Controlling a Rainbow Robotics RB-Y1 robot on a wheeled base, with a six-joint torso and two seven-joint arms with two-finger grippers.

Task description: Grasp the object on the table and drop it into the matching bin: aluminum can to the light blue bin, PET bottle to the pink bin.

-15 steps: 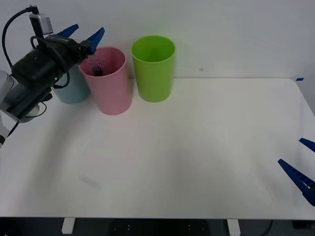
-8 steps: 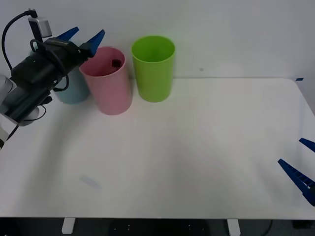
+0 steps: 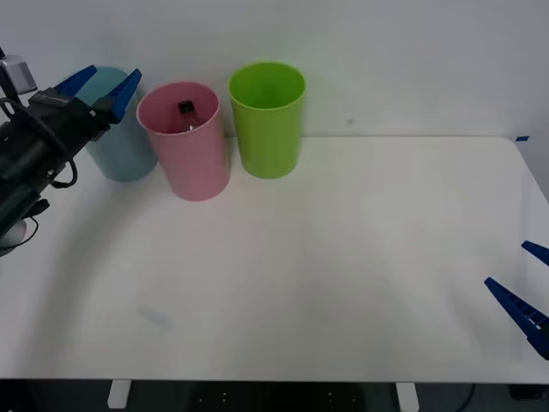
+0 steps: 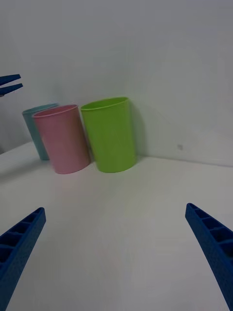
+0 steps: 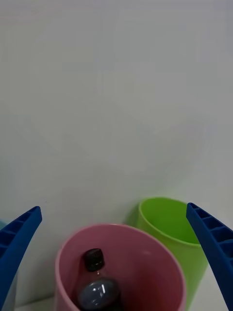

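Left gripper (image 3: 96,83) raised at far left, fingers spread; right gripper (image 3: 527,287) low at right, fingers spread.

Left gripper (image 3: 96,83) farther left.

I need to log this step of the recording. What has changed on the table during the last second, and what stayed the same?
The left gripper, open, drew back from above the tall pink plastic bin toward the robot's left, and now hangs over the pale blue plastic bin. The small clear plastic bottle with black cap, just let go, has settled inside the pink bin. The bins, the lime green bin and the open right gripper stayed in place.
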